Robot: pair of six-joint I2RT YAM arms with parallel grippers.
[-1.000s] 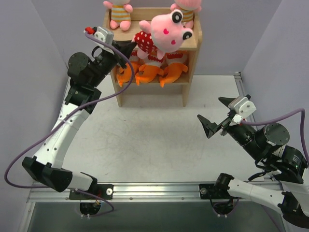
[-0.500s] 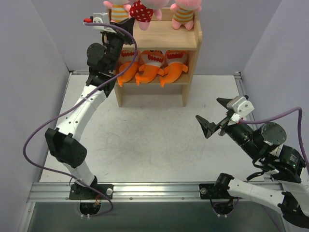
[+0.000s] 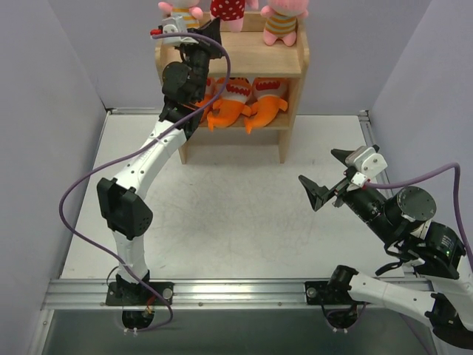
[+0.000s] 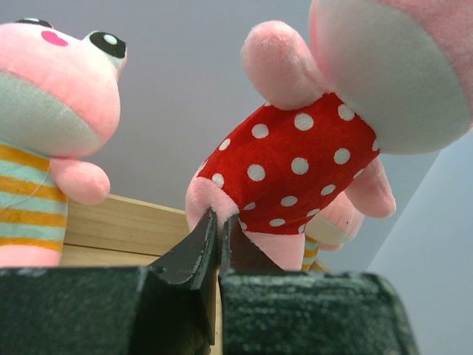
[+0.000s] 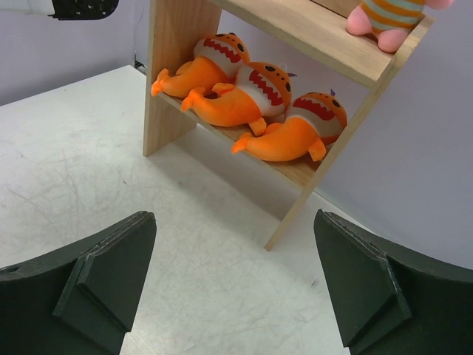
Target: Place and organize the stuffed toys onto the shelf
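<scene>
**Polka-dot doll pinched at the top of the shelf, right hand idle**

From the overhead camera, my left arm reaches up and back to the top of the wooden shelf [image 3: 255, 61]. My left gripper [image 3: 212, 28] sits at the foot of the polka-dot doll [image 3: 229, 9], which is held tilted between the left striped doll [image 3: 179, 10] and the right striped doll [image 3: 281, 21] on the top tier. On the tier below lie the orange fish toys [image 3: 224, 109] in a row, the leftmost largely hidden behind my arm. My right gripper [image 3: 327, 177] hangs above the white table [image 3: 222, 214], well apart from the shelf, with its fingers spread wide and nothing between them.

My left wrist camera looks up at the dolls from low down. My fingers [image 4: 194, 248] are drawn almost together, leaving only a thin slit, and their tips nip the polka-dot doll [image 4: 295, 159] at the bottom hem by its leg. The left striped doll [image 4: 33, 170] stands just beside it, and a sliver of the right striped doll shows behind it. I cannot tell whether the polka-dot doll's feet rest on the wood.

My right wrist camera shows both my fingers [image 5: 111, 270] far apart, framing bare table. Beyond them the three fish toys lie side by side on the shelf's lower tier, mouths up and tails towards the front edge. The feet of a striped doll stand on the top tier above.
</scene>
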